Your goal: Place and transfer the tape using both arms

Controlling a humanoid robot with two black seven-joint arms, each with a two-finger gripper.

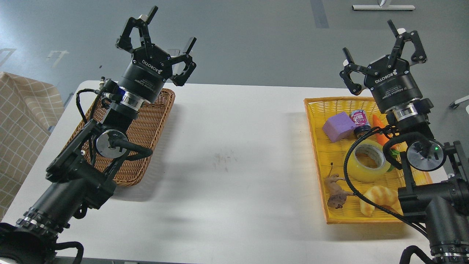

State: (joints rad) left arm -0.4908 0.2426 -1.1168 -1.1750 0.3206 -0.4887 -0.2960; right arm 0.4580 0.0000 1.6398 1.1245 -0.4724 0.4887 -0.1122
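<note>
Tape (368, 161) lies flat in the yellow basket (316, 146) on the tabletop's (234, 154) right side, between a purple block (339, 126) and a croissant toy (379, 198); a small brown figure (336, 190), perhaps an animal, lies nearby; left jaws (157, 40) and right jaws (383, 55) hang raised, spread wide, empty.

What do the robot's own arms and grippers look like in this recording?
Both arms are black with jointed segments and silver joint discs. The left gripper and right gripper are black, with linked fingers on a cylindrical body printed "ROBOTIQ" in white, above a silver ring. Loose black cables loop along both arms. The right arm's disc shows a small green light; a blue light glows near the left wrist.
</note>
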